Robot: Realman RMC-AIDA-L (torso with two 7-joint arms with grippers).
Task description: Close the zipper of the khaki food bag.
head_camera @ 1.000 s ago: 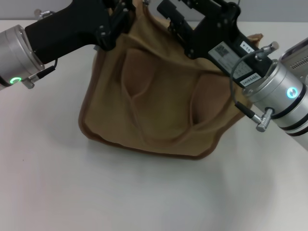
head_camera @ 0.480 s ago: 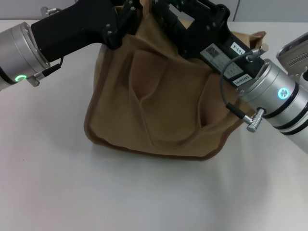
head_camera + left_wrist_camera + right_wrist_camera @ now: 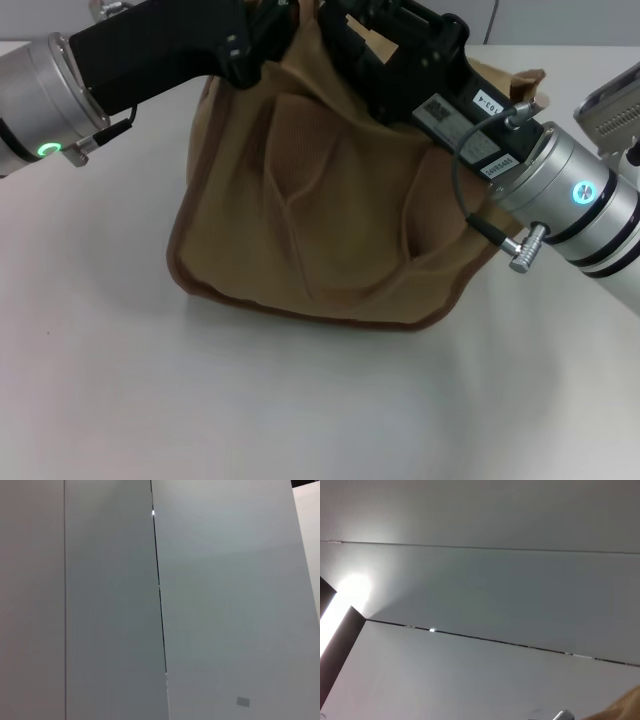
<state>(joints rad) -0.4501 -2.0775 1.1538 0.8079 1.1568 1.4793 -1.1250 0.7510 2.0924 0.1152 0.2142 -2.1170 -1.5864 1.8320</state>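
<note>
head view: the khaki food bag (image 3: 330,230) hangs above the white table (image 3: 300,400), held up by the left gripper, near the far side, in the middle. its front faces the camera and looks slumped and wrinkly. two flat handles (image 3: 290,190) lie against the front. darker brown piping runs along the bottom edge. the left gripper (image 3: 262,22) comes in from the left and is at the bag's top left corner, touching the cloth. the right gripper (image 3: 345,30) comes in from the right and lies over the bag's top edge, w/ its black body covering a lot of it. both sets of fingertips are up at the frame's top edge, so can't tell if the right jaws are open or closed, or if they hold anything. the zipper is hidden behind the grippers, can't see it.

left wrist view: only grey wall panels (image 3: 225,605) w/ a thin dark seam btwn them. no bag, no fingers.

right wrist view: grey panels w/ thin seams and a bright light spot (image 3: 352,587). a tiny bit of tan cloth shows at one corner, prob the bag. no fingers seen.
</note>
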